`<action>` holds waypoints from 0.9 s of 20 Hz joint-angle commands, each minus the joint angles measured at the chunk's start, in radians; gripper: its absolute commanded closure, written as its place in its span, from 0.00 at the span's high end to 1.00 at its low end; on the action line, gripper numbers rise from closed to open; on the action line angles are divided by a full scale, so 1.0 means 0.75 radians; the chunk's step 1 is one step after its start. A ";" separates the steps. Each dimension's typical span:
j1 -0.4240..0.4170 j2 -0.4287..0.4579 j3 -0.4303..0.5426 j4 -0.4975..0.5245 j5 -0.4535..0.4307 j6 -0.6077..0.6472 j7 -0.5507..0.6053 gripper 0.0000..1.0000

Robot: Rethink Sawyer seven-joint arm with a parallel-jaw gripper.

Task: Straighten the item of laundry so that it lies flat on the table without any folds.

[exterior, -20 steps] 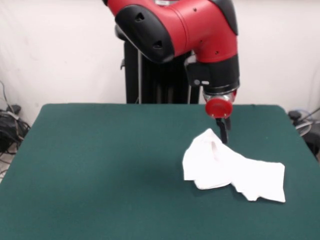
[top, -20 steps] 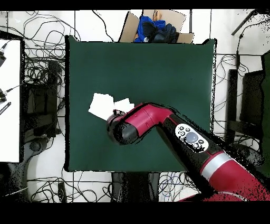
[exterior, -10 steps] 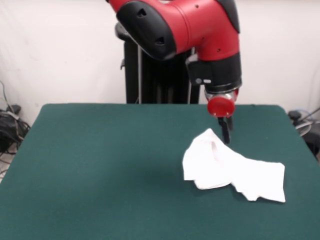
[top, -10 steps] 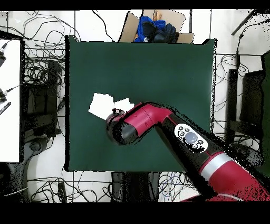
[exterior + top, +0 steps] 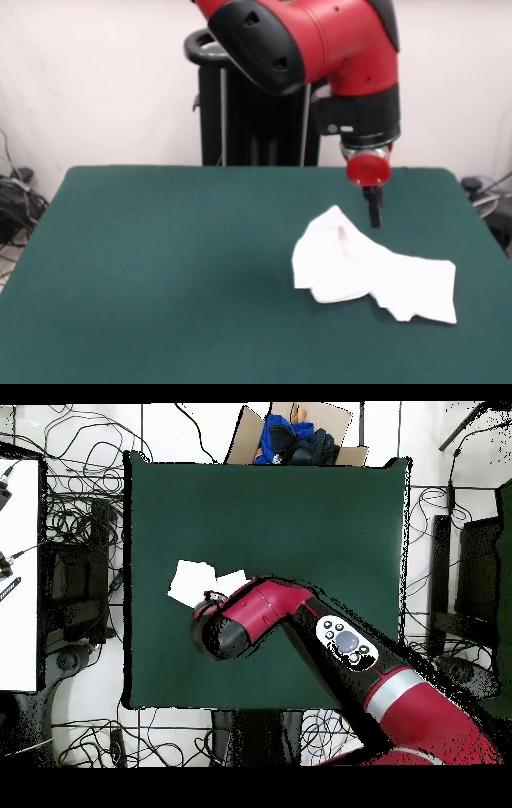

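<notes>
Hanging over the large dark green matte table (image 5: 160,264): red and black arm (image 5: 320,48) with its narrow black gripper (image 5: 373,212) pointing straight down under a round red cap. Showing only as a single dark sliver from the front, so impossible to say whether the fingers are spread or pressed together; nothing seen between them. Hovering clear of the tabletop, not touching any cloth.

Lying just below and to the left of the fingertips in the front view: small crumpled white T-shirt (image 5: 364,268), plain side up, no print showing. Bunching into a raised, folded hump at the end nearest the fingers, peak of that hump sitting just beside the gripper tip. Trailing away from the fingers toward the near right corner of the table as a flatter, creased flap with a ragged lower edge.

From overhead, showing the same white shirt (image 5: 195,581) partly hidden under the arm's bulky black-and-red wrist (image 5: 222,629), gripper itself covered by it.

Resting beyond the table's far edge, well apart from the fingers: open brown cardboard box holding blue and dark cloth (image 5: 295,439)
</notes>
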State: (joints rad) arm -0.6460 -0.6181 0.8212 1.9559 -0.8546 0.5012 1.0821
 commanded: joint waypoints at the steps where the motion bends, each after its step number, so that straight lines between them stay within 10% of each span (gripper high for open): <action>1: 0.047 0.007 -0.107 -0.084 -0.050 0.082 0.030 1.00; 18: 0.123 -0.099 -0.207 -0.100 -0.131 -0.009 0.131 1.00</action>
State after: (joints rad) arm -0.5963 -0.6595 0.7723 1.9521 -0.8721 0.5010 1.0821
